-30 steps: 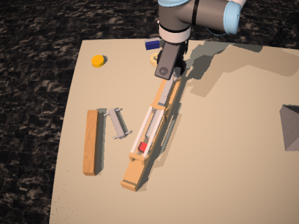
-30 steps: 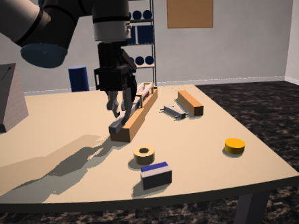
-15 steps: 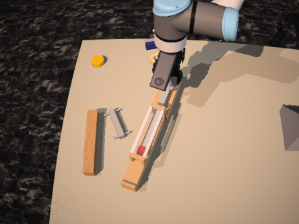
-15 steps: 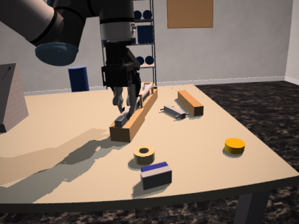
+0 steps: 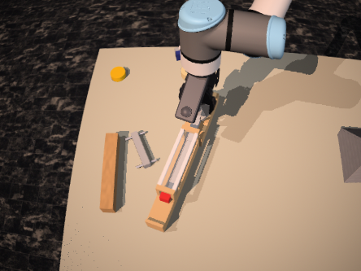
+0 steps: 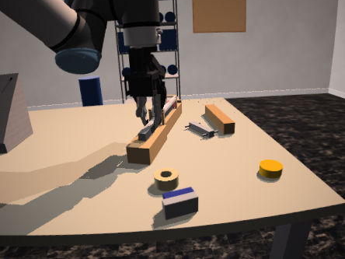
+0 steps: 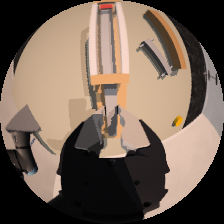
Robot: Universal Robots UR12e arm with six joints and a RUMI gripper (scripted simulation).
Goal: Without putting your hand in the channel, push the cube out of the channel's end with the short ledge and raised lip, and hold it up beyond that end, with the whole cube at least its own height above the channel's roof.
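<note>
On the tan bench (image 6: 233, 200), a blue-topped grey block (image 6: 179, 203) and cream ring (image 6: 166, 178) sit nearest. Beyond, the end effector (image 6: 149, 112) grips what looks like a grey pusher rod (image 6: 147, 131) in the long wooden channel (image 6: 153, 145); the small red cube (image 5: 164, 197) sits at its far end. A metal shelf rack (image 6: 176, 40) stands against the grey wall (image 6: 272, 60).

Orange disc (image 5: 119, 73); wooden block (image 5: 109, 172); tan ring (image 6: 166, 178); blue-topped box (image 6: 179, 202); perhaps a clamp (image 5: 143, 149).

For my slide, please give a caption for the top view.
Gripper pushes a grey rod through the channel; red cube reaches the ledge end.
</note>
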